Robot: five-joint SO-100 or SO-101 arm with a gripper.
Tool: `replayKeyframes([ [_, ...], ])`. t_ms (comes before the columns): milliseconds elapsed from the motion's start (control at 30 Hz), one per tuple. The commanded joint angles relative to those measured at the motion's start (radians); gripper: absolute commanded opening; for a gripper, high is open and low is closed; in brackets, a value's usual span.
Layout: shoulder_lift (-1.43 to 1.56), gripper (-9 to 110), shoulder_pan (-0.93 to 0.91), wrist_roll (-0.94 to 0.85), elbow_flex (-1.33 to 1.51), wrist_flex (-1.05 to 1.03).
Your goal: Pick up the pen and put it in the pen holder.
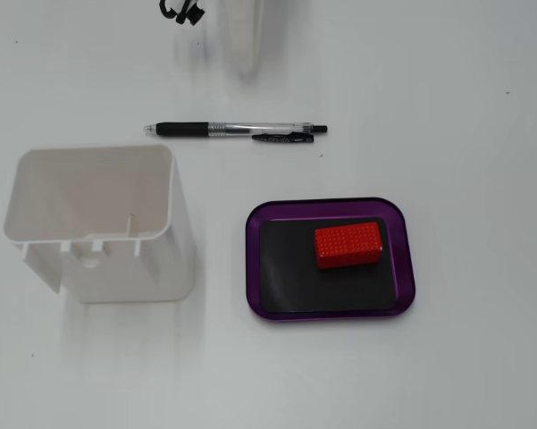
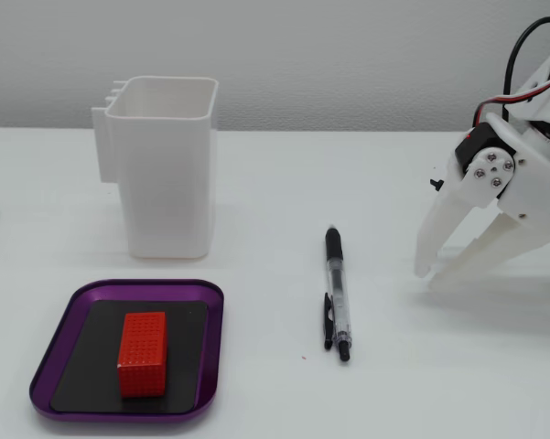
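Nearest the lens in a fixed view, a red perforated block [image 2: 143, 353] sits in a purple-rimmed black tray [image 2: 69, 315] at lower left. Right of centre lies the slim clear-barrelled pen [image 2: 336, 291] on the white table [image 2: 284, 183]; the tall white plastic pen holder [image 2: 167, 174] stands upper left. At far right, the white gripper [image 2: 428, 278] hangs with fingertips nearly together, empty.

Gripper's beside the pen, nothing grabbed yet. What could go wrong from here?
The pen is slim and lies flat on the table, so the gripper could roll or nudge it instead of pinching it. The pen holder is tall, so a low carry might hit its rim or tip it.
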State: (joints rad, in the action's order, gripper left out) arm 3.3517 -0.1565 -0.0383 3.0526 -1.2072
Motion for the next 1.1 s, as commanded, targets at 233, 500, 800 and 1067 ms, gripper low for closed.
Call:
replayKeyframes([
  [233,0.058,0,0.020,0.006,0.002,0.012],
  [500,0.058,0,0.008,-0.009,0.003,0.038],
  [800,0.005,4,0.005,-0.138,-0.158,0.178],
  [1067,-0.566,10,0.015,-0.135,-0.537,0.164],
])
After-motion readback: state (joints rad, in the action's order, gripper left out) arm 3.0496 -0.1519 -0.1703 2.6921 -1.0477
